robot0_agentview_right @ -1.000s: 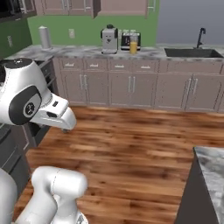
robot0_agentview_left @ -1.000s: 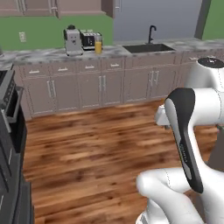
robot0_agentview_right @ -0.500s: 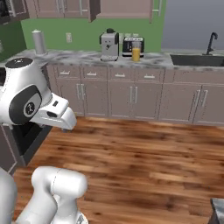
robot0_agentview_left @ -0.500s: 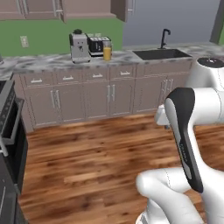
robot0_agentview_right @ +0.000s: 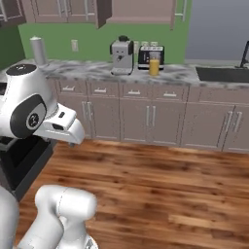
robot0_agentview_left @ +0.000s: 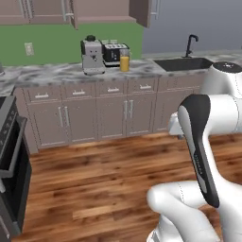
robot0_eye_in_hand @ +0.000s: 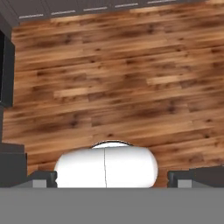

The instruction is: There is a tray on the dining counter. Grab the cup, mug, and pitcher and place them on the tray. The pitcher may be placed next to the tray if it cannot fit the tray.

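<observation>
The yellow-orange pitcher [robot0_agentview_left: 124,62] stands upright on the marbled countertop over the brown cabinets, just in front of the toaster; in the right base view the pitcher [robot0_agentview_right: 154,66] sits in the same spot. My gripper [robot0_eye_in_hand: 112,178] is open, its two dark fingertips [robot0_eye_in_hand: 42,178] set wide apart with nothing between them. It points down at bare wooden floor, far from the pitcher. The tray, the dining counter, the cup and the mug are out of view.
A coffee machine [robot0_agentview_left: 92,56] stands left of the pitcher, and a toaster just behind the pitcher. A sink with a black tap [robot0_agentview_left: 189,47] lies to the right. A dark oven [robot0_agentview_left: 9,160] flanks the left side. Wooden floor [robot0_agentview_left: 94,179] stretches between me and the cabinets.
The whole picture has shifted: the cabinets and countertop slid rightwards and grew nearer, so the base has moved. The arm keeps the same pose and the gripper stays open.
</observation>
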Controlling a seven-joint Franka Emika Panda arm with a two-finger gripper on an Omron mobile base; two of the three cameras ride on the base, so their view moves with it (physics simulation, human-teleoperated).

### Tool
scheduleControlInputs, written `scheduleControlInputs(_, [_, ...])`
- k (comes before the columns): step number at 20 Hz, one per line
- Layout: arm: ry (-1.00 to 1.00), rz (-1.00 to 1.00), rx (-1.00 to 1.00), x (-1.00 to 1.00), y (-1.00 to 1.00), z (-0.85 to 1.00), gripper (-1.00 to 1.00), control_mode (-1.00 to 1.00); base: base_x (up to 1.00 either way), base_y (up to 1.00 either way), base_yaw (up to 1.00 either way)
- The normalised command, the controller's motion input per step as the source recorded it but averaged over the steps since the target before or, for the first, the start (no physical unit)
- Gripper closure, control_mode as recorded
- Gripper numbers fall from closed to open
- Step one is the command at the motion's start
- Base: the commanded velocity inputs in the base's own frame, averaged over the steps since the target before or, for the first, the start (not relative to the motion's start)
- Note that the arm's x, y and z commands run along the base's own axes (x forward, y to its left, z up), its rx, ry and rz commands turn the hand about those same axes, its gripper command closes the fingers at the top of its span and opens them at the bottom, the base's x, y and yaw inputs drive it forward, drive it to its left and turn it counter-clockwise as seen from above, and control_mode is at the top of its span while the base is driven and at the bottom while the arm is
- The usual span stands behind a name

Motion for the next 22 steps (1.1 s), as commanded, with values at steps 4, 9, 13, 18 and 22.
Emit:
scheduleControlInputs(4, [0.00,0.00,0.00,0.00,0.00,0.00,-1.00,1.00,0.62,-0.14,0.07])
scheduleControlInputs(9, [0.00,0.00,0.00,0.00,0.00,0.00,-1.00,1.00,0.56,-0.18,0.04])
scheduleControlInputs(13, [0.00,0.00,0.00,0.00,0.00,0.00,-1.00,1.00,0.59,-0.30,0.00])
scheduleControlInputs(18, [0.00,0.00,0.00,0.00,0.00,0.00,-1.00,1.00,0.63,-0.38,0.00])
scheduleControlInputs(22, [0.00,0.00,0.00,0.00,0.00,0.00,-1.00,1.00,0.62,-0.50,0.00])
